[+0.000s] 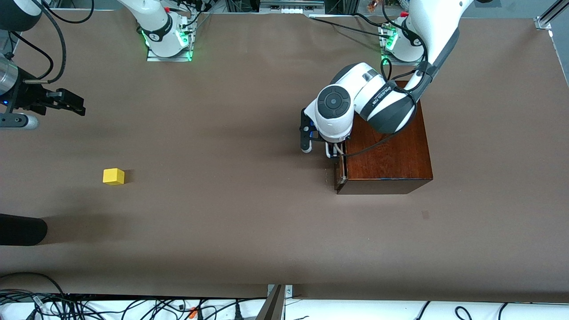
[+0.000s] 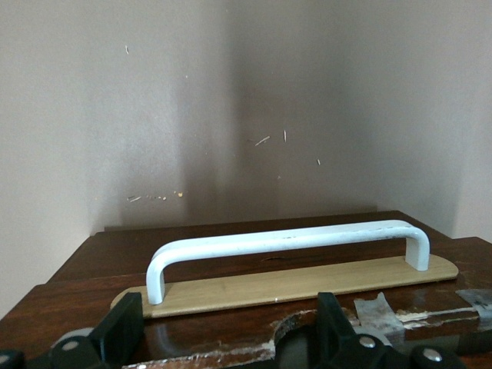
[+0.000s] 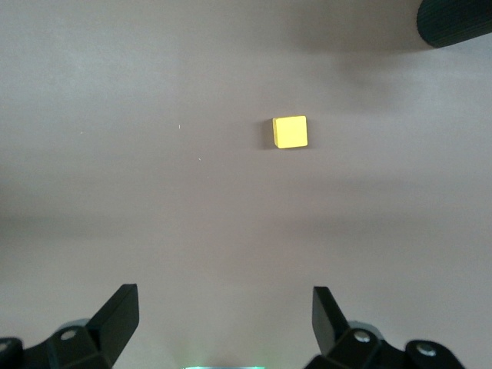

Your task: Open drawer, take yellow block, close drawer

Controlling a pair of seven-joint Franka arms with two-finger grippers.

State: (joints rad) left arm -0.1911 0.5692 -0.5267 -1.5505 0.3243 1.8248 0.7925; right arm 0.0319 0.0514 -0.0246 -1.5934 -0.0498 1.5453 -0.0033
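Yellow block [image 1: 114,176] on table; left gripper [image 1: 321,146] open at drawer [image 1: 341,171].

box: dark reddish-brown wooden box [image 1: 391,153] on the brown surface [image 1: 249,222] toward the left arm's end | drawer [image 1: 341,171]: in the box, facing the right arm's end | white U-shaped bar handle [image 2: 284,242]: on the drawer front | left gripper [image 1: 326,149]: just in front of the handle, fingers apart | small yellow cube block [image 1: 114,176]: on the surface, well apart from the box, toward the right arm's end | right gripper [image 1: 66,103]: spread, over the surface near the block.

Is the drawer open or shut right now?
Shut, or nearly: the drawer front sits about flush with the wooden box. Open left hand is at its handle.
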